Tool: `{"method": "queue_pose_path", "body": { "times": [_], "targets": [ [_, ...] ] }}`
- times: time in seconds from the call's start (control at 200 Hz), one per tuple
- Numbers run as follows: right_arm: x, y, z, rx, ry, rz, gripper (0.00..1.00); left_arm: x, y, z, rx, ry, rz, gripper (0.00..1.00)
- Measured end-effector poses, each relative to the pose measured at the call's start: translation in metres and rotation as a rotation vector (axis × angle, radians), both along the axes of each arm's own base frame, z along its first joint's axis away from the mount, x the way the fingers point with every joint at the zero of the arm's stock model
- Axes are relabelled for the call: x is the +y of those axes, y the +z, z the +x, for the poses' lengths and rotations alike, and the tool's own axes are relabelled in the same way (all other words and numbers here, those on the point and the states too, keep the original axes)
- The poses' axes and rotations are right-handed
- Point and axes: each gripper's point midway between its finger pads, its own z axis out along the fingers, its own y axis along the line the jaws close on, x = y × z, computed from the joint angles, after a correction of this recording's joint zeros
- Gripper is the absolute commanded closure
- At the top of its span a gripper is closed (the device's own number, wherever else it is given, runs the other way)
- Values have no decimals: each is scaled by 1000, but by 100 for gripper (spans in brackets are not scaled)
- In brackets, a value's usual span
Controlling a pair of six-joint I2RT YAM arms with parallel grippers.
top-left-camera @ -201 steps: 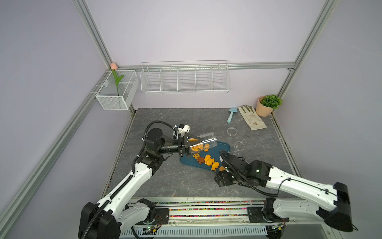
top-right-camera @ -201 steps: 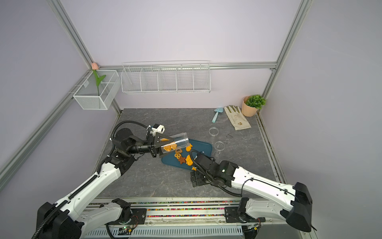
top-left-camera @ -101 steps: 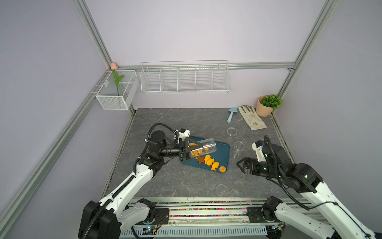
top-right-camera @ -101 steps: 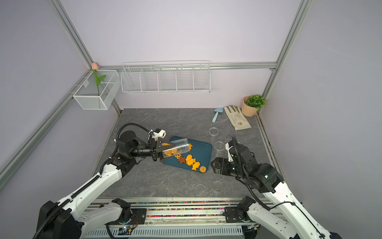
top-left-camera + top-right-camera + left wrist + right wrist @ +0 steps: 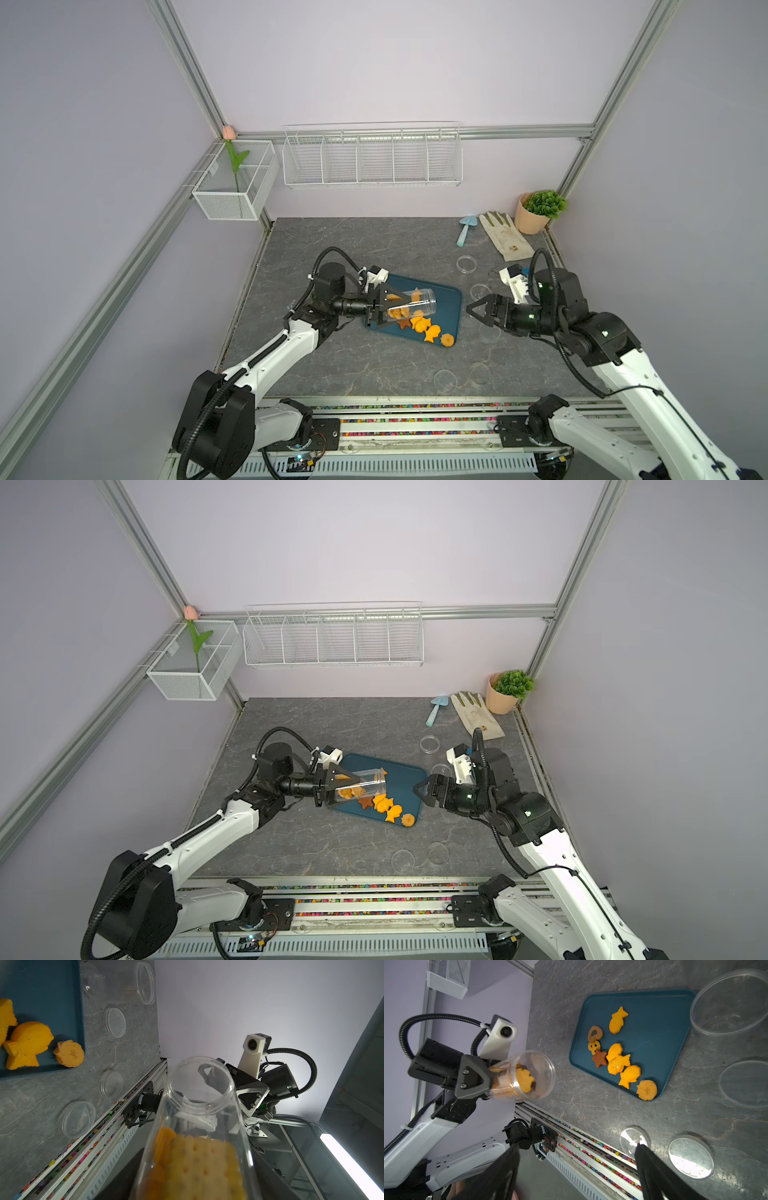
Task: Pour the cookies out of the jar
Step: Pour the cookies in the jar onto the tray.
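- left gripper (image 5: pixel 388 310) is clamped on the jar (image 5: pixel 412 304) near its base end. The jar lies abt level, mouth twd my other arm, over the left part of the tray (image 5: pixel 451 296), so whatever slides out lands on the tray, not the table (image 5: pixel 332 374).
- the cookies (image 5: pixel 618 1064) are split. Eight or so lie on the tray: fish, star, heart, pretzel & a round one right at the rim. The rest sit inside the jar, a waffle square (image 5: pixel 199 1163) & orange bits, well back from the mouth.
- My guess: tilt's too shallow and they're resting on the jar wall. The mouth needs to dip more, maybe w/ a shake.
- right gripper (image 5: pixel 476 316) has its jaws spread wide w/ nothing in them. It hovers just off the tray's right edge, facing the jar mouth.
- Around: a clear tub (image 5: pixel 724 1001) just beside a tray corner, flat clear dishes (image 5: pixel 445 380) nr the front rail. Trowel (image 5: pixel 464 231), glove (image 5: pixel 505 239) & potted plant (image 5: pixel 536 212) are close together at the far corner.
- Nothing betw the mouth & tray. Risk: more cookies landing could knock the rim one off.
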Motion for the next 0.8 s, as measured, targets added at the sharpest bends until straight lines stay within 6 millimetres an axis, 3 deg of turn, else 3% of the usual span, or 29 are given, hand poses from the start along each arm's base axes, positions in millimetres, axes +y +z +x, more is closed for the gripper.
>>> {"method": "queue_pose_path", "body": {
  "times": [0.255,0.52,0.8],
  "targets": [
    [-30,30,15,-92,-100,10,12,-3,-38,4,25,-40,56,30],
    [-36,21,28,-34,-102,29,11,-3,-72,3,50,-74,117,30],
    [-31,17,29,-14,-62,45,12,-11,-92,18,59,-96,144,30]
  ]
}}
